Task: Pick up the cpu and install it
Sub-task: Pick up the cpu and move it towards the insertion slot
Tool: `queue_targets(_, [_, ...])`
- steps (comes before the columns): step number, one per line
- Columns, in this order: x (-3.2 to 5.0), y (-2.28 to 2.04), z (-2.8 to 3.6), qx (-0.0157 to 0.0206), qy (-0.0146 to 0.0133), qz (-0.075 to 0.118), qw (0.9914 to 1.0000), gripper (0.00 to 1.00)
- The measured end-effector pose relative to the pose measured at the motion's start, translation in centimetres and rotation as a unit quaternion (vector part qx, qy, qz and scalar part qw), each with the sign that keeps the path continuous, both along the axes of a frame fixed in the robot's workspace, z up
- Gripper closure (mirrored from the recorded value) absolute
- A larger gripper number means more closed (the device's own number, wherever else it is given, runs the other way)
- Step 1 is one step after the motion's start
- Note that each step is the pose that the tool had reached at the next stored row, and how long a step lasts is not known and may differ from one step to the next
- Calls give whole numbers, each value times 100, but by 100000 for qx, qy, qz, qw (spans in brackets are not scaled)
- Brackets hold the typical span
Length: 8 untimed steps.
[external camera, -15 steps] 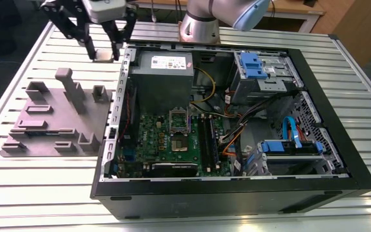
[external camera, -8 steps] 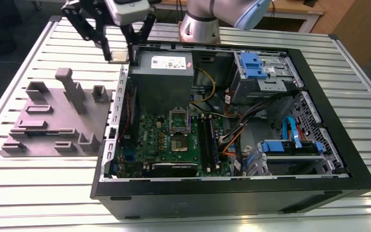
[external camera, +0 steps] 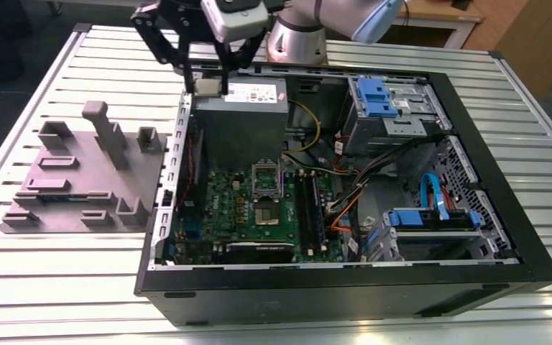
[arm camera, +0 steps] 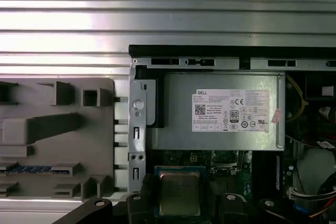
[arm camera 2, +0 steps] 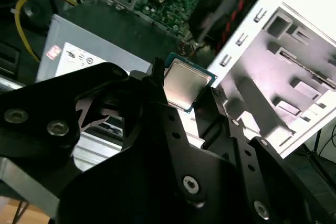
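Slatted tabletop (external camera: 55, 273) is bearing an open computer case (external camera: 353, 287); upper left in the exterior view, the gripper (external camera: 206, 85) is clamping the cpu (external camera: 207, 88) by its edges above the power supply (external camera: 242, 122), presumably to keep it level.

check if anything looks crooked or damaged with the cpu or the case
Nothing stands out. The cpu sits square in the gripper, its edges in line with the power supply of the open case. No damage shows.
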State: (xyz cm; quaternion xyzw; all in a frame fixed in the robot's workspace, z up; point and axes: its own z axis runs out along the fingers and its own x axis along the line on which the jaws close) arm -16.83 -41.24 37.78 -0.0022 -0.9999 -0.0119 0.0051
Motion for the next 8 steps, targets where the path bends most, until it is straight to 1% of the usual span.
queue_targets(7, [318,0,-35,2,-5,1,100000,53])
queue_targets(8, [349,-2,-39,4,0,7,100000,53])
